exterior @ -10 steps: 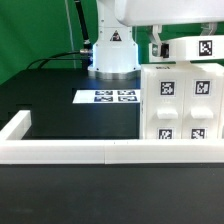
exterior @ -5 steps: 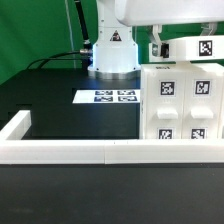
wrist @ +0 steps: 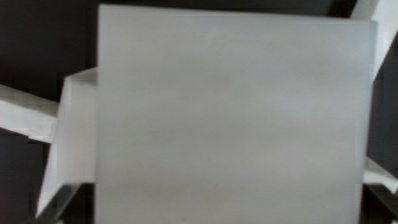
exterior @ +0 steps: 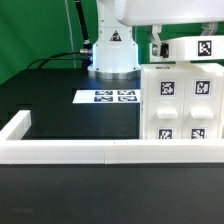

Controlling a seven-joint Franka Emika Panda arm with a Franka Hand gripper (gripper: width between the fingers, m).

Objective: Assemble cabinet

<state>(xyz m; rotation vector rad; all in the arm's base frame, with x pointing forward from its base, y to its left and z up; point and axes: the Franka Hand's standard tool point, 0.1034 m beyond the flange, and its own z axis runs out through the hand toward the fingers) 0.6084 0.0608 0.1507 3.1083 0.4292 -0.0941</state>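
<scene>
Gripper (exterior: 159,53) hangs over the cabinet (exterior: 185,105), jaws hidden, most likely closed on something; you should keep it square and press gently.

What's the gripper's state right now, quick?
Gripper: most likely closed on something; a flat white plastic panel fills the wrist view, and the exterior view does not show the fingertips.

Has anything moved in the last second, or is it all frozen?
Nothing visibly changed. The cabinet stays at the exterior view's right by the border wall, the marker board lies where it was, and the arm stays above the cabinet.
</scene>
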